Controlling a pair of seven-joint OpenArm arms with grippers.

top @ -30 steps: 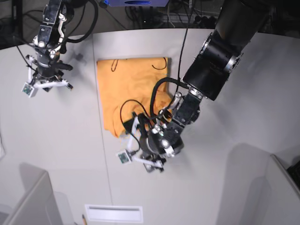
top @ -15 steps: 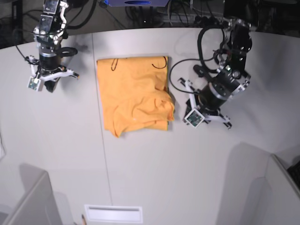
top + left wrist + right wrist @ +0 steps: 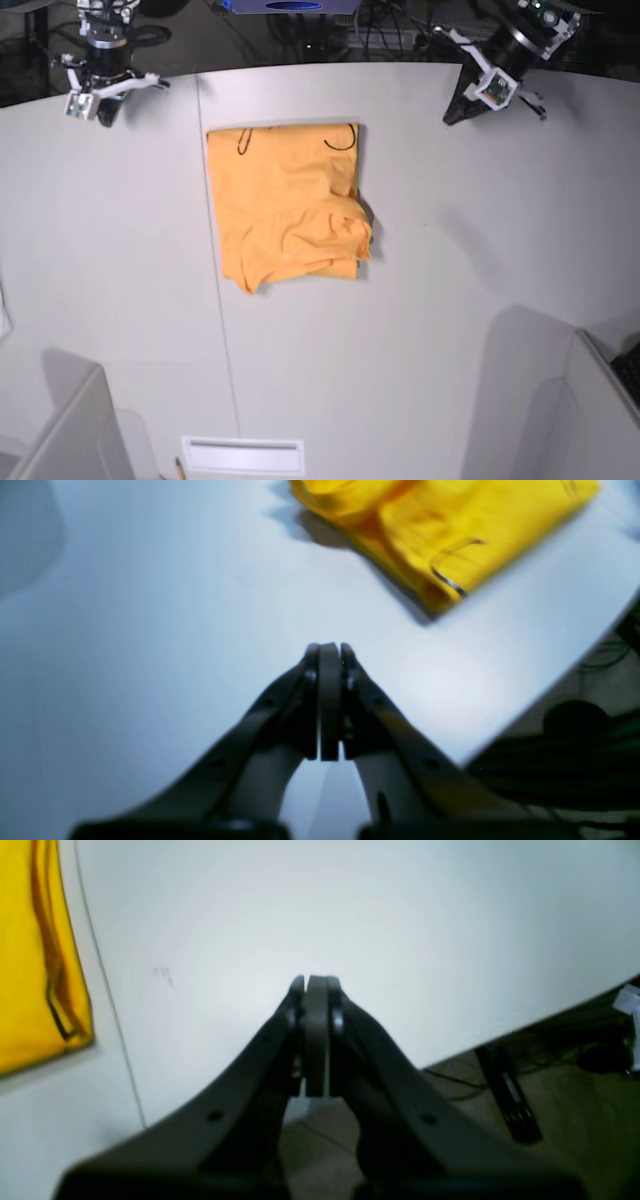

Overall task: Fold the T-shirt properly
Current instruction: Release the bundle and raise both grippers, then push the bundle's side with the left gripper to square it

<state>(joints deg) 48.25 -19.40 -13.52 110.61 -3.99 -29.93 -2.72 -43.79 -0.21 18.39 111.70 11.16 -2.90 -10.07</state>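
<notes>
Both of my grippers are closed on nothing: the left gripper (image 3: 329,652) has its jaws pressed flat together over bare tabletop (image 3: 150,630), and the right gripper (image 3: 316,985) is pinched shut the same way near the tabletop's far edge. Seen from the base camera, each arm is at a back corner, well apart from the T-shirt (image 3: 288,210).

The T-shirt lies near the middle of the tabletop as a rough orange rectangle. Its top edge is straight, with thin dark marks near both upper corners, but the lower right part is bunched and wrinkled, and the bottom edge runs uneven.

I judge the folding close to done, with both arms clear but still moving. To finish well, I would want that rumpled lower corner flattened and squared: open one gripper, come down on the loose edge only, take a single layer, and draw it outward gently so the layers underneath do not drag.

Counting: one T-shirt, two grippers, one tabletop with a thin seam line across it.
</notes>
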